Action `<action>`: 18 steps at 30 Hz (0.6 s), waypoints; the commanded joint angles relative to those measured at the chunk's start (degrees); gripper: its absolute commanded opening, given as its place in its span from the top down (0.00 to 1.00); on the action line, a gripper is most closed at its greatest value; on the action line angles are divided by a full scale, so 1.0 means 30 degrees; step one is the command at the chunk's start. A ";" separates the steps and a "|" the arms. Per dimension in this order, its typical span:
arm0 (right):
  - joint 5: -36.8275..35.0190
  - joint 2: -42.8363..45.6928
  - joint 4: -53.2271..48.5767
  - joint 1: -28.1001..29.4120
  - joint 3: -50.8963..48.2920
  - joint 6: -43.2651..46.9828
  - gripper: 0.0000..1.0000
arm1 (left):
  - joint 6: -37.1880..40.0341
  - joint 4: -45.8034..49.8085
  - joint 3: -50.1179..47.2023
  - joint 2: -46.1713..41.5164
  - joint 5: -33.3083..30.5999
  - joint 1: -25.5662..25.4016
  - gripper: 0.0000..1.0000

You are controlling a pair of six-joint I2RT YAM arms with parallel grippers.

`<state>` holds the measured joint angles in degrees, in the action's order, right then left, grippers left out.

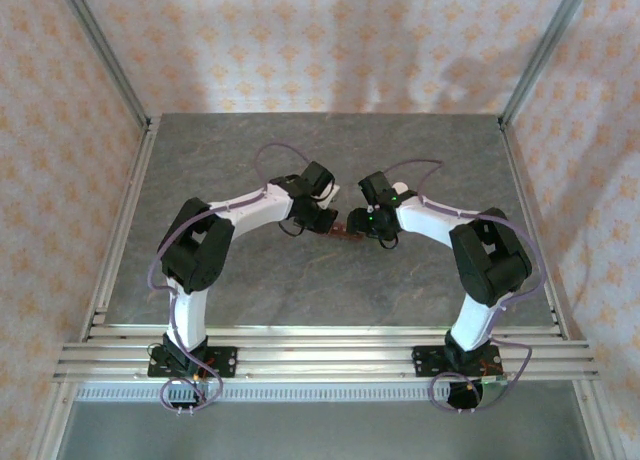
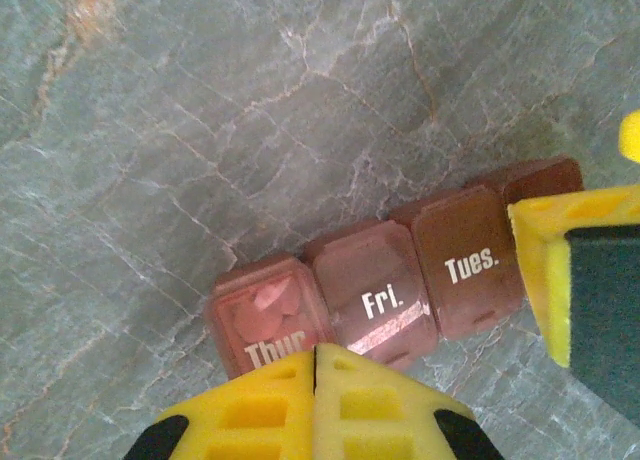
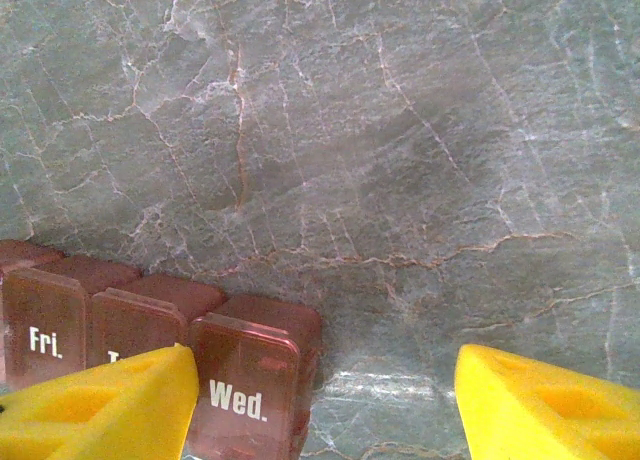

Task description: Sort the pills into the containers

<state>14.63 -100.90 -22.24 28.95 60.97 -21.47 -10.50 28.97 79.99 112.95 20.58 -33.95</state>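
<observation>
Top external. Both arms reach in to the middle of the grey desk (image 1: 250,160). The containers (image 1: 347,236) lie as a short reddish strip between the left pincer (image 1: 318,223) and the right pincer (image 1: 380,230), which stand close on either side. Too small here to read the jaws.

Left wrist. Left pincer (image 2: 315,358) at 6 o'clock, its yellow fingers pressed together with nothing between them. Its tip is just at the "Thur." end of the containers (image 2: 372,290); contact not certain. The strip runs from 7 toward 2 o'clock: "Thur.", "Fri.", "Tues.", then a fourth cell partly under a yellow finger of the right pincer (image 2: 560,270) at 3 o'clock. Pink pills (image 2: 265,300) show through the "Thur." lid. The lids look down.

Right wrist. Right pincer (image 3: 325,365) stands about half wide, with fingers at 7 and 5 o'clock and nothing held. The containers (image 3: 245,370) enter from 8 o'clock, and the "Wed." cell sits just inside the 7 o'clock finger.

Judgement: the step looks like steadying or pressing the strip, with one cell filled. Next comes either a lid lifted at the "Wed." end or more pills fetched. The strip is light and will skid unless the closed pincer pins it.
</observation>
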 commanded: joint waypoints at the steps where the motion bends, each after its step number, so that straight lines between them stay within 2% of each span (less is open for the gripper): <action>1: -0.0775 -0.0662 -0.0233 0.0135 -0.0401 -0.0272 0.31 | 0.0046 0.0216 -0.0366 -0.0897 -0.0434 -0.0173 1.00; 18: -0.0805 -0.0613 -0.0253 0.0136 -0.0489 -0.0285 0.32 | 0.0414 0.0333 -0.0573 -0.0445 -0.1179 -0.0195 1.00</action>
<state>14.63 -101.03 -21.80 28.95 60.95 -21.89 -10.44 28.97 79.00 112.20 18.92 -34.15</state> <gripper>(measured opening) 0.684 0.049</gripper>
